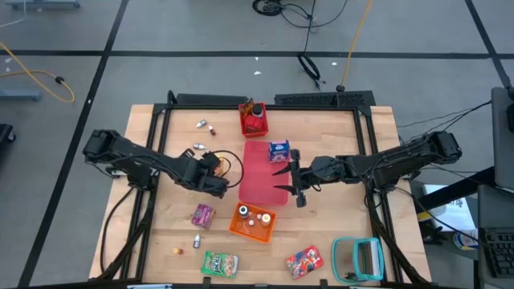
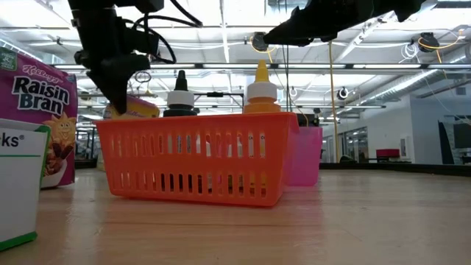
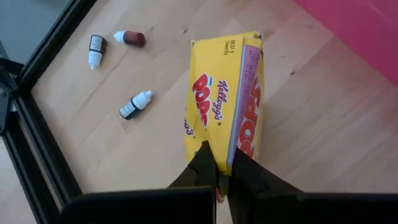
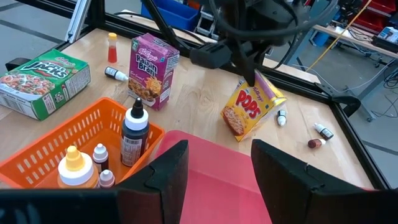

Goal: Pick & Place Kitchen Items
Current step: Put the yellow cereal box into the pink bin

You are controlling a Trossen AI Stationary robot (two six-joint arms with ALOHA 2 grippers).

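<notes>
A yellow Pops carton [image 3: 224, 106] stands tilted on the wood left of the pink bin. My left gripper [image 3: 221, 177] is shut on the carton from above; the right wrist view shows it at the carton's upper corner [image 4: 258, 78]. My right gripper [image 4: 217, 168] hangs open above the pink bin's right side [image 1: 291, 181] with nothing between its fingers. A pink-purple Raisin Bran carton [image 4: 152, 68] stands upright near the orange basket [image 1: 251, 222]. My left gripper pinches the yellow carton at its upper corner, on the ridge between the front and a side panel [image 3: 225, 163], between its two fingertips. The fingers slant down onto it from above. The carton hangs tilted, its lower corner [image 4: 239, 134] at the table; whether it is clear I cannot tell.
The orange basket holds several bottles [image 4: 132, 134]. Small bottles [image 3: 135, 104] lie loose beyond the carton. A blue carton [image 1: 279, 149] and a red bin [image 1: 254, 120] sit at the back, a green packet [image 1: 219, 262], a red packet [image 1: 305, 259] and a teal frame [image 1: 357, 258] near the front edge.
</notes>
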